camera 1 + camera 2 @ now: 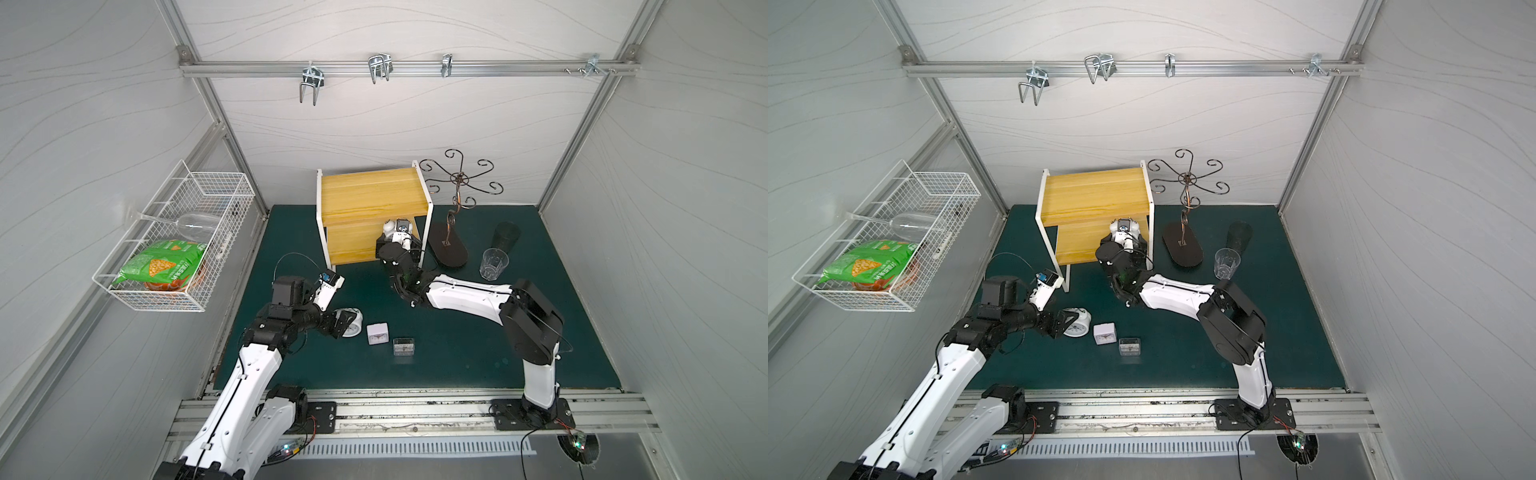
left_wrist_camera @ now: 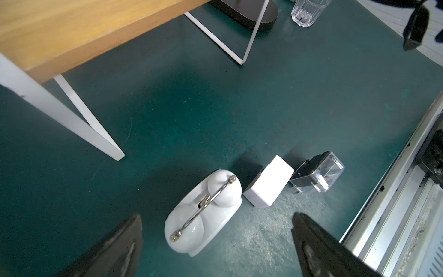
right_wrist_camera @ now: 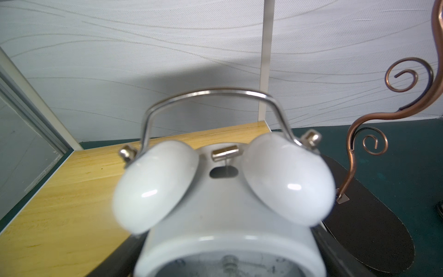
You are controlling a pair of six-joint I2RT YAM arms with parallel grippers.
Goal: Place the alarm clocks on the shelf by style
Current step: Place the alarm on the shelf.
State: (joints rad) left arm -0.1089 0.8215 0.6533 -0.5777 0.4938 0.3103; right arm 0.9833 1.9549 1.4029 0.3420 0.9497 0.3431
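In a top view, the right gripper (image 1: 397,243) grips one twin-bell clock (image 1: 390,227) at the shelf (image 1: 365,195)'s lower board. In the left wrist view, the left gripper (image 2: 217,215) gapes empty around the second twin-bell clock (image 2: 203,215) in front of the shelf, with the white square clock (image 2: 268,184) and the clear square clock (image 2: 316,172) beyond. In the right wrist view, the held clock's bells sit over that board.

- Your right gripper (image 1: 400,243), clamped on a twin-bell clock (image 1: 390,227), fills the 3 o'clock end of the lower board of the shelf (image 1: 370,195); the 9 o'clock end lies bare.
- The dark stand (image 1: 449,249) sits just beside the shelf at 3 o'clock, leaving a tight gap, with a clear glass (image 1: 493,264) at its 3 o'clock.
- At the shelf's 6 o'clock you have open mat (image 1: 365,291) down to a row of three clocks (image 1: 377,333).
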